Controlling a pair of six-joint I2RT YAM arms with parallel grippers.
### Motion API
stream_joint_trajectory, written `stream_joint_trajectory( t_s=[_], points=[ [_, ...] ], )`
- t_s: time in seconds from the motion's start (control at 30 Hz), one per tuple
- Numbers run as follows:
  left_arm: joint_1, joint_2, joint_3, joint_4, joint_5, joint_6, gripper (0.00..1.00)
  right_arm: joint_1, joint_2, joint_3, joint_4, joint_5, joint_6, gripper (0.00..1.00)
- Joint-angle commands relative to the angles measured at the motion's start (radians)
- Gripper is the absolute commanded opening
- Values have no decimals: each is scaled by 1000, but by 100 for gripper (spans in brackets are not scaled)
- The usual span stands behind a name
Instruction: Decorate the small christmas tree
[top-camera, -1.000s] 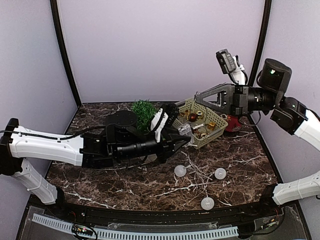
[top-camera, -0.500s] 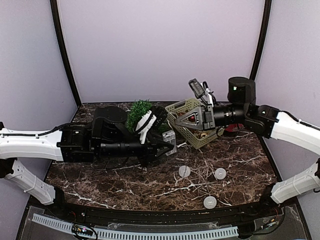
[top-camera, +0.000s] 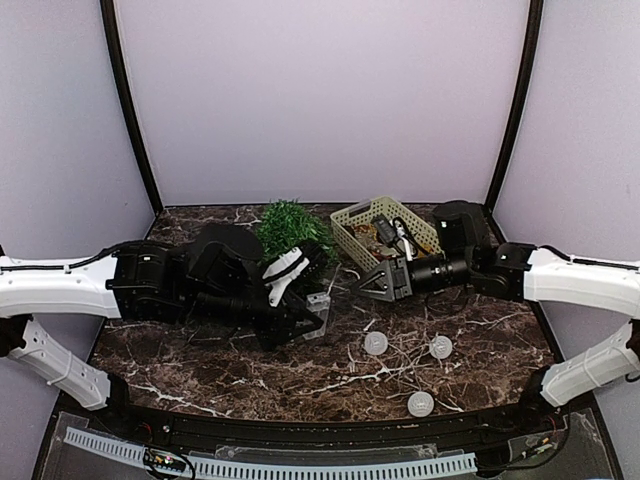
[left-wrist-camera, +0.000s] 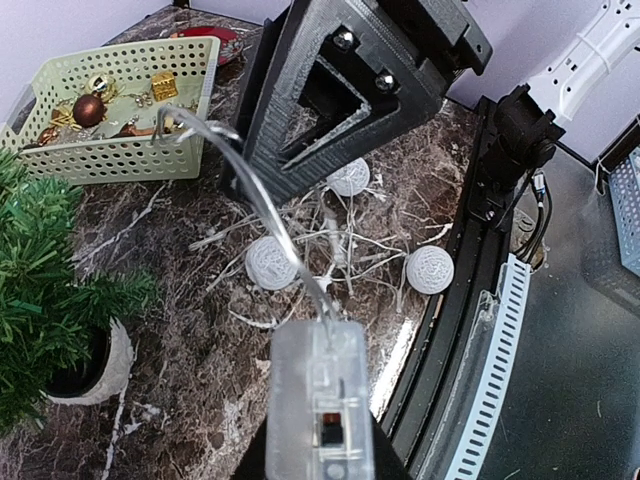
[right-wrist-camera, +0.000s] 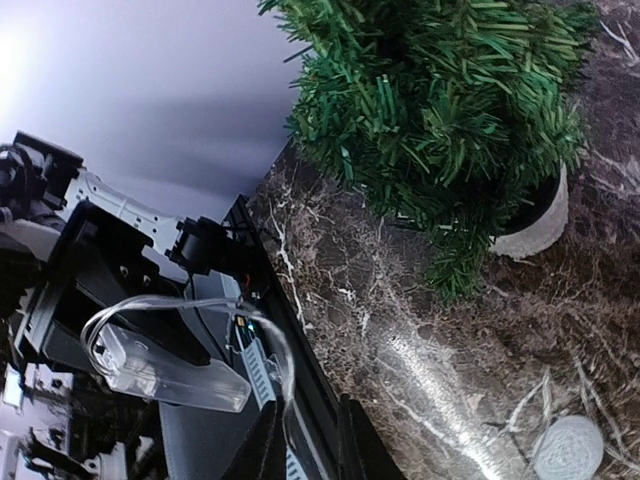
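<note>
The small christmas tree (top-camera: 290, 225) stands in its white pot at the back centre; it also shows in the right wrist view (right-wrist-camera: 440, 110) and at the left edge of the left wrist view (left-wrist-camera: 45, 300). My left gripper (top-camera: 312, 318) is shut on the clear battery box (left-wrist-camera: 320, 400) of a light string. The box's wire (left-wrist-camera: 235, 150) loops up toward my right gripper (top-camera: 355, 292). In the right wrist view the wire (right-wrist-camera: 285, 385) runs between the right gripper's (right-wrist-camera: 308, 415) jaws, which stand a narrow gap apart. White ball lights (top-camera: 375, 343) lie on the table.
A pale green basket (top-camera: 348, 238) of small ornaments stands behind the right gripper. Two more ball lights (top-camera: 440, 347) (top-camera: 418, 404) and thin white wires lie at the front right. A red object (left-wrist-camera: 205, 35) lies to the right of the basket. The table's black front rail (top-camera: 320, 430) is close.
My right arm has swung down and left from above the basket to beside the left gripper. My left gripper has drawn back left and lower with the battery box.
</note>
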Motion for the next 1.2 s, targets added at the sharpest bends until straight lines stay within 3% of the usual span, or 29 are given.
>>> stream_joint_trajectory(
  t_s=[0.0,0.13,0.3,0.43,0.73,0.97,1.17],
  points=[
    [-2,16,90,-103,37,10,12,6,-72,-24,49,57,13,40],
    [-14,30,104,-106,51,20,12,6,-130,-10,-29,106,-4,67],
    [-24,51,99,-77,91,48,12,5,-223,20,-175,216,-51,79],
    [-29,61,93,-63,120,72,12,6,-246,15,-218,206,-37,80],
    [-32,90,113,-114,208,112,12,63,-243,-11,-137,126,-10,81],
    [-32,107,131,-130,267,118,12,69,-243,36,-160,189,-73,84],
    [-33,113,135,-93,365,97,12,69,-117,121,-116,-7,-113,80]
  ],
)
